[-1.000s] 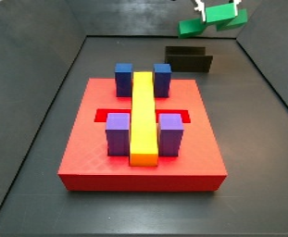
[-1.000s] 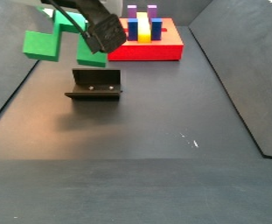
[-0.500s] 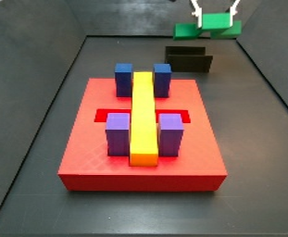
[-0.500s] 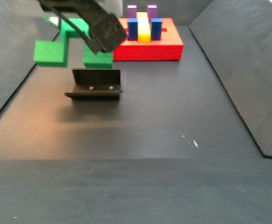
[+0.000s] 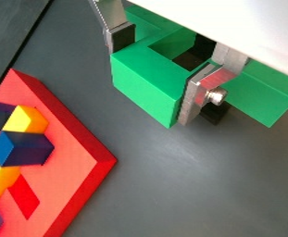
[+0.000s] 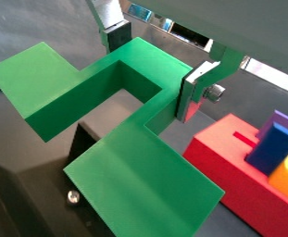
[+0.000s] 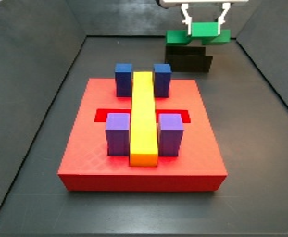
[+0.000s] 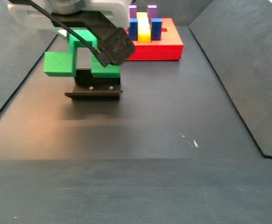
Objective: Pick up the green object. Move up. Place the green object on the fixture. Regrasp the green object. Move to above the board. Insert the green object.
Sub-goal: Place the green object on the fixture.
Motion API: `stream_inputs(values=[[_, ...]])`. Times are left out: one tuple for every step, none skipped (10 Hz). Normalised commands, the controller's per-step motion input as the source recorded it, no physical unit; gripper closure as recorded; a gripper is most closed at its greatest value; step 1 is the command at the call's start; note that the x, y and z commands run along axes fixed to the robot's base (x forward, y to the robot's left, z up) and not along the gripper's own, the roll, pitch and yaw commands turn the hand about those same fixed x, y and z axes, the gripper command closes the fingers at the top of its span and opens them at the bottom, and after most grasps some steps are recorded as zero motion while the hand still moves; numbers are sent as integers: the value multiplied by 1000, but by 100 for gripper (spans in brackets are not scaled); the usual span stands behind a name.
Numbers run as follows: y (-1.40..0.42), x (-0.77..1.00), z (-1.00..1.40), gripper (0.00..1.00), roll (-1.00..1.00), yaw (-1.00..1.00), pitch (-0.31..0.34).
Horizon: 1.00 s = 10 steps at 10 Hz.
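Observation:
The green object (image 7: 183, 39) hangs level right at the top of the fixture (image 7: 190, 63) at the far end of the floor; I cannot tell whether it touches. My gripper (image 7: 203, 25) comes down from above and is shut on the piece's raised centre block. In both wrist views the silver fingers (image 5: 206, 85) press on either side of the green object (image 5: 146, 83), with the gripper (image 6: 156, 63) closed around it. The green object (image 8: 62, 63) sits over the fixture (image 8: 94, 88), and the gripper (image 8: 94, 45) holds it. The board (image 7: 96, 157) lies nearer, apart from the gripper.
On the red board stand two blue blocks (image 7: 124, 72), two purple blocks (image 7: 118, 130) and a long yellow bar (image 7: 144, 116) across its recess. Dark walls (image 7: 35, 93) enclose the floor on both sides. The fixture (image 6: 35, 199) lies below the green piece.
The gripper has come down with the green object, from well above the fixture to its top. The piece was tilted a second ago and is level now.

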Motion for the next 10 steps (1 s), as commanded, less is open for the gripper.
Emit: stream_inputs(values=[[51,-237,-169,100,-54,0,-209],[46,-180,-191,100,-69,0,-229],[66,-134,-149,100,-69,23,-229],[69,-146,-77,100,-197,23,-234],[83,-157,0,100,-337,0,-260],[109,-169,0,100,-394,0,-289],[91,-69,0,100,-283,0,-171],[77,-31,0,100,-240,37,-74],[6,0,-6,100,-63,80,0],[0,0,-103,100,20,29,97]])
